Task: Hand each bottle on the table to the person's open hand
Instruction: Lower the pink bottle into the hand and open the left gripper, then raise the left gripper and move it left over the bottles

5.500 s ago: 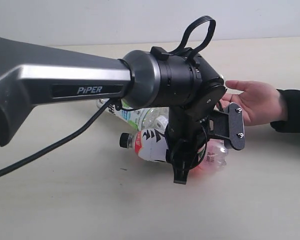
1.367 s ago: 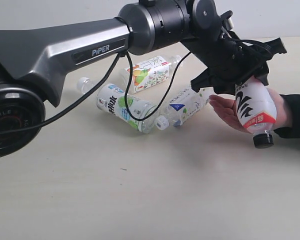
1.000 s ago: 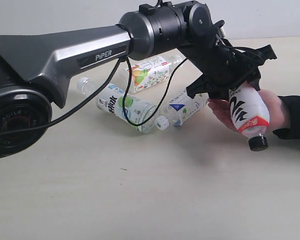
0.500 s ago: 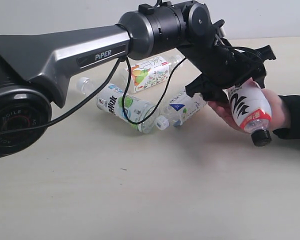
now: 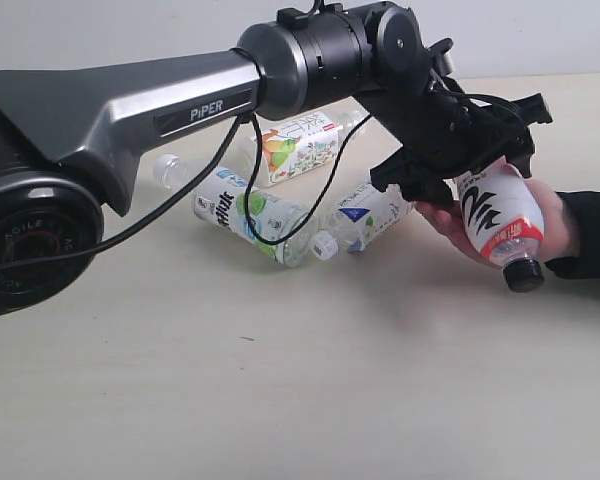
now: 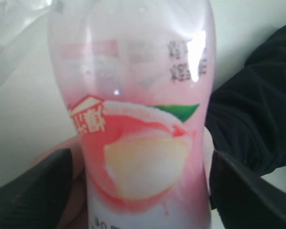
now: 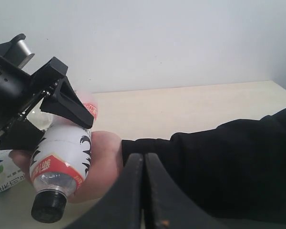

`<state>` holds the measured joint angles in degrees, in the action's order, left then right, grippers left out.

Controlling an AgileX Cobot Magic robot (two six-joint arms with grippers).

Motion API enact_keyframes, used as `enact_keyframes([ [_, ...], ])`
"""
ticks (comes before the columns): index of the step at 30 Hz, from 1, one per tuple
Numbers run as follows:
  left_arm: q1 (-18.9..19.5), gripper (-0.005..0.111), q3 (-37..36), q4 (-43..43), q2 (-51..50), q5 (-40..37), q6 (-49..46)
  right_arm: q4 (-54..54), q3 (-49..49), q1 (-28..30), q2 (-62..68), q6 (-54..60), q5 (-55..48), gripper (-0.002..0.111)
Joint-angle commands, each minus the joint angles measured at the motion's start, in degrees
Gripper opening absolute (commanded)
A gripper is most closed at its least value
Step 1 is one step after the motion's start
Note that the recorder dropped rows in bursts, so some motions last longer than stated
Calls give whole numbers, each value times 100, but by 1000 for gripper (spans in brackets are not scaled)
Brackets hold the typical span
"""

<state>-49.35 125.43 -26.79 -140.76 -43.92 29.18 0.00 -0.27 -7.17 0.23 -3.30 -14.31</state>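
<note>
Exterior view: person's hand [image 5: 552, 222] is now closing round pinkish bottle [image 5: 495, 222]; left gripper [image 5: 470, 150] straddling it, can't tell if gripping; right gripper [image 7: 143, 162] pinched together; release prob. next.

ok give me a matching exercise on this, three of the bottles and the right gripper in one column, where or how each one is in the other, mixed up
Things
1. black-capped bottle
2. green-label bottle
3. fruit-label bottle
4. right gripper

Places and states
a. lying on the table, furthest back
b. jaws closed together, holding nothing
c. cap down, against the person's hand
d. lying on the table, furthest left in the exterior view

Pairs: 1-c, 2-d, 3-a, 4-b
</note>
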Motion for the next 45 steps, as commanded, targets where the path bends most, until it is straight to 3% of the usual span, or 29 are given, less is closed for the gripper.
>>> enact_keyframes([
  [1,16,76,16,64,13,17,-115,0,27,19,-23,24,32,0],
  [24,16,76,16,228,303,-215,-345,0,27,19,-23,24,32,0],
  [45,16,75,16,1469,1413,-1752,-727,0,27,19,-23,24,32,0],
])
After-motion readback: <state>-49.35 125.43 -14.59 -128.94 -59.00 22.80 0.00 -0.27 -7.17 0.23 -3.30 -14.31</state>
